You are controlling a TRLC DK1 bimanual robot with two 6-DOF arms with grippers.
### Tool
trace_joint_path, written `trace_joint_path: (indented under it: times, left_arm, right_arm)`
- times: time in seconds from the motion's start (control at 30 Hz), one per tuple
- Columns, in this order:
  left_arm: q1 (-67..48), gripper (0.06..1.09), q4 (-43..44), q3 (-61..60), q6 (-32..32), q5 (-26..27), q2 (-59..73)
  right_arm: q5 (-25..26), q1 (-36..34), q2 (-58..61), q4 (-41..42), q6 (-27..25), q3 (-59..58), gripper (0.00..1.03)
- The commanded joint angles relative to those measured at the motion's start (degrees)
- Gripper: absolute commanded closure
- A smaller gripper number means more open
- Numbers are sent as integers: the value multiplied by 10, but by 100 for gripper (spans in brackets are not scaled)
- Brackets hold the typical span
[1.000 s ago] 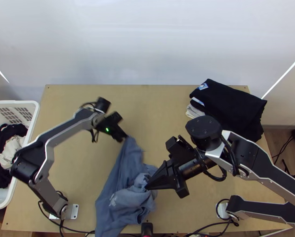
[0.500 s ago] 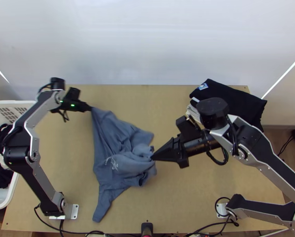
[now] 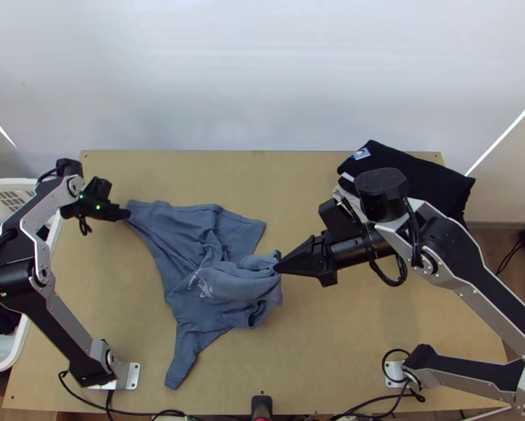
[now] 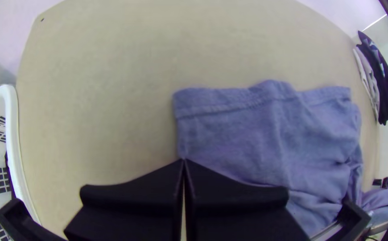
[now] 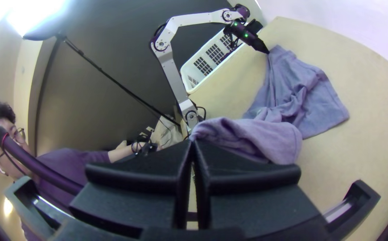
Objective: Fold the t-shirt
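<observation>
Across the light wooden table (image 3: 311, 172), straight to the blue-grey cloth t-shirt (image 3: 192, 245), lying between the two arms! Loosely spread and creased toward the far left, bunched toward the right, pale print facing up. Over at the left gripper (image 3: 128, 214), with wide flat black fingers: pressed together, no gap at the tips, pinching an edge near the hemmed corner. And at the right gripper (image 3: 276, 268): tips tight together too, nipping the bunched part. Beyond, on the right, a pile of folded dark clothes (image 3: 420, 175).
</observation>
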Motion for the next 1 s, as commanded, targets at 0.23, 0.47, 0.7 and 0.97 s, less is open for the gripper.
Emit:
trace_joint_path:
  times: [0.23,0.47,0.7,0.97]
  left_arm:
    - [112,105,0,24,49,-22,12]
    - [145,105,-33,49,37,-8,9]
    - [118,99,-71,49,-24,66,-14]
    - [52,11,-76,88,-76,103,-20]
  right_arm:
    - [1,-3,-7,-3,-3,-9,100]
    - [1,-2,-7,-3,-7,-13,100]
    - [1,1,-3,-3,-10,-12,100]
    - [0,-1,0,-15,-8,-3,100]
